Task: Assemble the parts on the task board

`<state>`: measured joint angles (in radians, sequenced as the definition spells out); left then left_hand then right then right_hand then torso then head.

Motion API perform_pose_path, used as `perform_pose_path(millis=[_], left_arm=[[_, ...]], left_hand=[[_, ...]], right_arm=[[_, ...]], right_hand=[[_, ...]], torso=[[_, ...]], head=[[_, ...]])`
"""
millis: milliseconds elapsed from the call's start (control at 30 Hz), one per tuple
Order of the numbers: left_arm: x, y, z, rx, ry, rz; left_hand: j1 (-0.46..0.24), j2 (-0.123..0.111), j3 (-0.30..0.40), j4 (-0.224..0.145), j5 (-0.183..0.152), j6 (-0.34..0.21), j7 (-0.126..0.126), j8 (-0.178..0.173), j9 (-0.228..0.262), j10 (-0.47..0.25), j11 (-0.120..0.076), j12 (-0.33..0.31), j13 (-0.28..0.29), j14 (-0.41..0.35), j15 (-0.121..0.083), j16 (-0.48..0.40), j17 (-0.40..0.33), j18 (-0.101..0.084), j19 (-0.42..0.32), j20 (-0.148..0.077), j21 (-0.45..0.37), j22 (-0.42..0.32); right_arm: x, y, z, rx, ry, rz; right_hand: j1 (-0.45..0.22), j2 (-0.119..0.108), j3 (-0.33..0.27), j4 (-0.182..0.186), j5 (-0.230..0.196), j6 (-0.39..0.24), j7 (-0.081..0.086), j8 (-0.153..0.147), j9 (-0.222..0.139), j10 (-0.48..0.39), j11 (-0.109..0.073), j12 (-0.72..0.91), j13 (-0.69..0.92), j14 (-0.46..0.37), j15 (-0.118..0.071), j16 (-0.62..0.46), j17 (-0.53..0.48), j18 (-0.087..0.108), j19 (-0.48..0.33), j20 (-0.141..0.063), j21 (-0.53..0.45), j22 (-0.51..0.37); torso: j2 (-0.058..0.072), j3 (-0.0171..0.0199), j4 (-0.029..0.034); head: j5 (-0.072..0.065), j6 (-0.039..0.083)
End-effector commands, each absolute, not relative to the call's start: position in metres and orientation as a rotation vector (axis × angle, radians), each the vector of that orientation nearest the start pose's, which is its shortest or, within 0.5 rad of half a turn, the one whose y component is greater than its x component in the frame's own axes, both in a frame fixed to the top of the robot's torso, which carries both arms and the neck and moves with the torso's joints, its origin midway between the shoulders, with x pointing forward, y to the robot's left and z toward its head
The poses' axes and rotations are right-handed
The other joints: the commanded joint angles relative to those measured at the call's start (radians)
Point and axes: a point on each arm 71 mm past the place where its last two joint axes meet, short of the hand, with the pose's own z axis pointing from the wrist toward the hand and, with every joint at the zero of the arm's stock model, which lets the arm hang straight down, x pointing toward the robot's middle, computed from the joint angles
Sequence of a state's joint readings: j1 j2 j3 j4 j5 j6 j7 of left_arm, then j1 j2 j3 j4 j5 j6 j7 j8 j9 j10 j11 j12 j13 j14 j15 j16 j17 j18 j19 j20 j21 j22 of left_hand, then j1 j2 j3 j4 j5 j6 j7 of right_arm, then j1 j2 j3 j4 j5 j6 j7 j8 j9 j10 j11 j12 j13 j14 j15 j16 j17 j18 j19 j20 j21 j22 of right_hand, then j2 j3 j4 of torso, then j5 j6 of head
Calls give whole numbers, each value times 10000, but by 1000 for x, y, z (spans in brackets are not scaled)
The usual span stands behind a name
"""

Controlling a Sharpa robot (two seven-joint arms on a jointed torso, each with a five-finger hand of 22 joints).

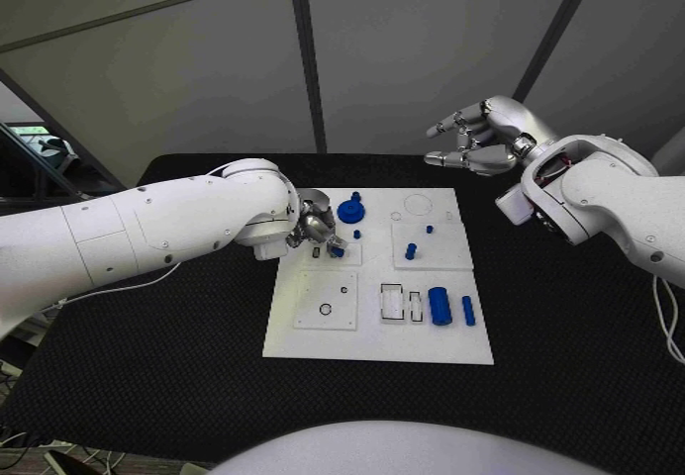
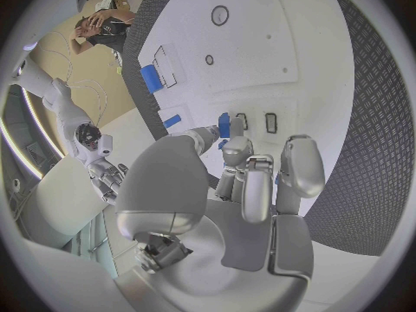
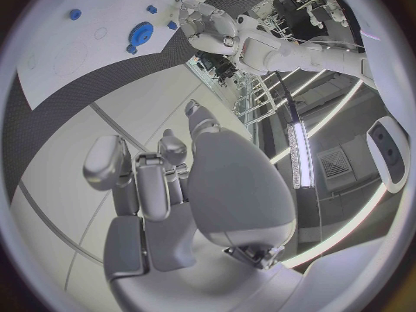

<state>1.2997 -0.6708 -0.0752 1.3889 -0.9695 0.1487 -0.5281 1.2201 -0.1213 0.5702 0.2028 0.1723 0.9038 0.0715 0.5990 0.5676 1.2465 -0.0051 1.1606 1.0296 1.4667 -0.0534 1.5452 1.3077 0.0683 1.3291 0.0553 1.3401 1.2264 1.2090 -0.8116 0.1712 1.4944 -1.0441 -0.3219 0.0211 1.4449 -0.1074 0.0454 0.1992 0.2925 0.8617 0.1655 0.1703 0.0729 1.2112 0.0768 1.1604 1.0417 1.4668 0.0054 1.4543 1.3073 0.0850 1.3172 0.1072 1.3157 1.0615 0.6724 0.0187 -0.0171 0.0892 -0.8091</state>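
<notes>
A small blue peg [image 2: 224, 125] sits pinched in the left hand [image 1: 314, 233] over a slot [image 2: 242, 121] on the board [image 1: 378, 346], likely so it can be pressed in; a gear [image 1: 351, 210] and cylinder [image 1: 441, 305] rest in board recesses, while the right hand [image 1: 485, 139] hangs curled and empty beyond the far edge

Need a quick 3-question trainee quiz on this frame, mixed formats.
1. True or false: the right hand rests on the task board.
2. Which hand works at a small blue part on the board? A) left hand B) right hand C) neither
3. Fill in: the blue gear lies on the board's ___ edge, seen from the robot (near/far).

Key: 1 false, it hangs in the air beyond the board's far right corner. 2 A. 3 far.
</notes>
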Motion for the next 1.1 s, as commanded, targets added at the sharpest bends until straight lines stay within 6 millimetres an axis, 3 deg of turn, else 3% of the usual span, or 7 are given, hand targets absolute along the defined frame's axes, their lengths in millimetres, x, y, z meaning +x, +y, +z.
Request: perform_pose_path(millis=[33, 333, 467, 733, 1100], left_arm=[[509, 169, -197, -2738, 22954, -5052], [503, 176, -192, -3210, 22194, -5097], [502, 177, -192, -3186, 21956, -5018], [499, 175, -197, -2606, 21560, -4585], [498, 169, -202, -1901, 21444, -4190]], left_hand=[[-156, -14, 1612, -1552, 8, -49, -28, 69, 71, 70, 6, 50, -9, 911, -52, 59, 2302, 143, 78, -14, 31, 34], [-617, -63, 2140, -1952, 56, -66, -66, 275, 292, 249, -28, 171, 124, 969, -93, 142, 2440, 99, 241, -46, 151, 271], [-666, -67, 2201, -2002, 63, -72, -71, 302, 319, 257, -34, 170, 119, 974, -99, 150, 2453, 94, 262, -52, 166, 300], [-737, -68, 2281, -2067, 65, -79, -78, 339, 357, 281, -42, 182, 130, 979, -108, 158, 2466, 86, 292, -61, 187, 342], [-787, -71, 2337, -2119, 66, -83, -83, 369, 386, 304, -48, 198, 146, 986, -115, 168, 2483, 80, 315, -68, 204, 374]], right_arm=[[515, -198, -101, 2168, 15044, 10041], [516, -200, -101, 2178, 15033, 10005], [516, -201, -100, 2149, 14992, 10028], [516, -202, -100, 2138, 14945, 10033], [515, -202, -100, 2131, 14941, 10042]], right_hand=[[-4, 99, -12, 21, 66, 73, -7, 68, -9, -34, -9, -43, 10, 488, -66, -17, 468, 153, -55, -16, -59, -3], [-64, 92, -44, 60, 89, 67, -6, 79, -14, -50, -6, -67, -29, 482, -66, -38, 437, 161, -74, -19, -89, -54], [-64, 92, -44, 60, 89, 67, -6, 79, -14, -50, -6, -67, -29, 482, -66, -38, 437, 161, -74, -19, -89, -54], [-80, 86, -54, 70, 96, 69, -7, 84, -14, -42, -6, -59, -21, 483, -66, -38, 438, 161, -72, -19, -90, -53], [-86, 84, -59, 74, 103, 72, -8, 89, -14, -49, -8, -69, -35, 482, -66, -42, 433, 165, -82, -20, -103, -77]], torso=[[2, 6, 7], [1, 1, 11], [2, 5, 31], [9, 1, -18], [13, 1, -21]], head=[[14, 5], [97, -27], [101, -59], [178, -104], [201, -135]])
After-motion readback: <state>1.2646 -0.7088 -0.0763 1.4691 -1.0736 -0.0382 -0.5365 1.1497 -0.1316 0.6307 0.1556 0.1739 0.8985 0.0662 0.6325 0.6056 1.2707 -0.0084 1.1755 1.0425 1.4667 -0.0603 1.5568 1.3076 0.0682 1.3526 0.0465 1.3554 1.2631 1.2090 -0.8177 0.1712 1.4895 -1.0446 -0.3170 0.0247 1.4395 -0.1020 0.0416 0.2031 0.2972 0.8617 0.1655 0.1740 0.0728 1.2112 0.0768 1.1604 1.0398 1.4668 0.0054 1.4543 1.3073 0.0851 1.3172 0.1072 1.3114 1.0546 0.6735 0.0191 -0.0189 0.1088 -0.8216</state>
